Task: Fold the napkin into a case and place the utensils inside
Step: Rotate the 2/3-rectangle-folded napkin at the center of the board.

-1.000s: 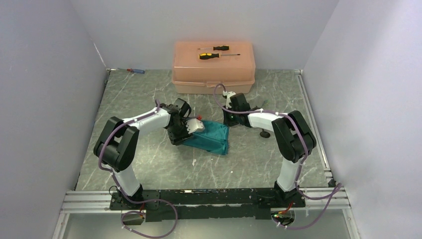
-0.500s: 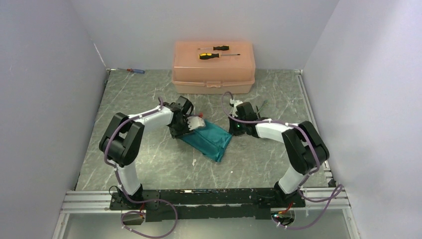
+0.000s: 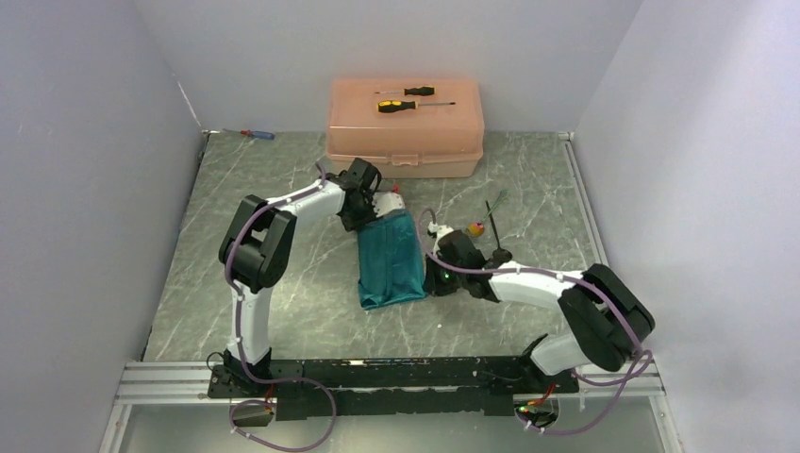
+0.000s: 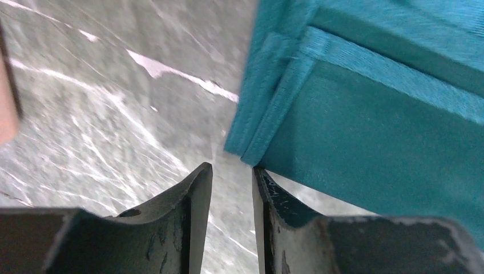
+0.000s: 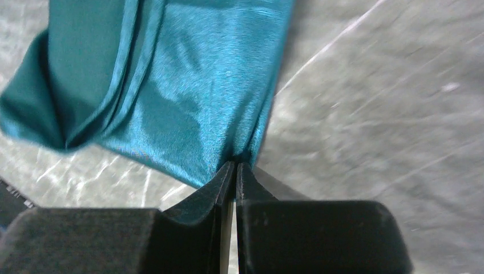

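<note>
The teal napkin [image 3: 387, 260] lies folded into a long narrow strip running from the far side toward the front of the table. My left gripper [image 3: 382, 209] is at its far end. In the left wrist view its jaws [image 4: 231, 166] stand narrowly open over bare table, and the napkin's hemmed corner [image 4: 251, 151] lies just off the right fingertip. My right gripper [image 3: 426, 274] is shut on the napkin's right edge near the front end, pinching the cloth [image 5: 188, 85] at its tips [image 5: 236, 164]. The thin dark utensils [image 3: 492, 225] lie on the table right of the napkin.
The peach plastic box [image 3: 406, 142] stands at the back with two yellow-and-black screwdrivers [image 3: 404, 99] on its lid. A small red-and-blue screwdriver [image 3: 257, 134] lies at the back left. A small red-and-yellow object [image 3: 476, 227] sits beside the utensils.
The napkin has swung from lying slantwise to lengthwise. My left gripper moved away toward the box and narrowed; my right gripper pulled its edge toward the front.
</note>
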Controlling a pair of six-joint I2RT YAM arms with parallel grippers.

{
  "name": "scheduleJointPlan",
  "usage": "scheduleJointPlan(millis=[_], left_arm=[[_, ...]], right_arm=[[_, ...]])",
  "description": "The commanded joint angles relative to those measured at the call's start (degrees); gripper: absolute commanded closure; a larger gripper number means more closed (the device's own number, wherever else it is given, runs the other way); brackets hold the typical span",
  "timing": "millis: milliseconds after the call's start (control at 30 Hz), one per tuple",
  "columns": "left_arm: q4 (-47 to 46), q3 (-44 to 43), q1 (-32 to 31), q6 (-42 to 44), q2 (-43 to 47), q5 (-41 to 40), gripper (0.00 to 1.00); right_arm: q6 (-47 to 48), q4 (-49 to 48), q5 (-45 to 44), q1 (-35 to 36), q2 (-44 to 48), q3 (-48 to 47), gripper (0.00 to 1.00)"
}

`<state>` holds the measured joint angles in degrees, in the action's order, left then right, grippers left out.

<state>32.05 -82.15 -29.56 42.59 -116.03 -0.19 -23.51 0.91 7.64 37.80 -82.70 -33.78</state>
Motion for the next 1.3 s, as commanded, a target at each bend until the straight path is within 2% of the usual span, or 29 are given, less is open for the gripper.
scheduleJointPlan(millis=[0, 200, 333, 400, 533, 667, 867, 1067, 1267], left_arm=[[-1.21, -4.67, -0.14, -1.46, -4.22, 1.24, 0.63], [0.16, -8.98, -0.09, -2.65, -5.18, 1.13, 0.59], [8.17, -12.93, 0.30, -4.65, -2.52, 2.67, 0.54], [12.43, -12.81, 0.71, -5.45, -0.08, 4.04, 0.53], [18.20, -8.17, 1.61, -6.76, 3.73, 8.20, 0.54], [15.69, -0.41, 1.80, -8.73, 5.52, 9.66, 0.56], [13.20, 2.07, 1.41, -13.23, 3.14, 12.96, 0.59], [10.75, -2.62, 0.34, -15.63, -2.98, 14.17, 0.61], [12.78, -14.17, -0.23, -17.27, -11.07, 15.28, 0.61]], right_arm=[[-8.64, 0.46, -1.61, 5.00, 4.04, 4.57, 0.90], [-9.94, 6.02, -5.70, 6.07, 11.55, 4.06, 0.76], [-6.04, 11.26, -10.28, 5.68, 15.68, 0.49, 0.65], [-5.67, 11.33, -10.03, 4.97, 15.73, -0.19, 0.64], [-5.91, 9.45, -9.97, 4.68, 13.09, 0.41, 0.66], [-7.09, 7.72, -10.50, 4.65, 10.24, 2.32, 0.75], [-8.86, 4.68, -5.95, 5.30, 10.18, 5.70, 0.82], [-11.07, 1.63, -2.84, 9.82, 7.97, 7.42, 0.84], [-11.52, -3.39, -1.10, 15.03, 2.00, 5.04, 0.85]])
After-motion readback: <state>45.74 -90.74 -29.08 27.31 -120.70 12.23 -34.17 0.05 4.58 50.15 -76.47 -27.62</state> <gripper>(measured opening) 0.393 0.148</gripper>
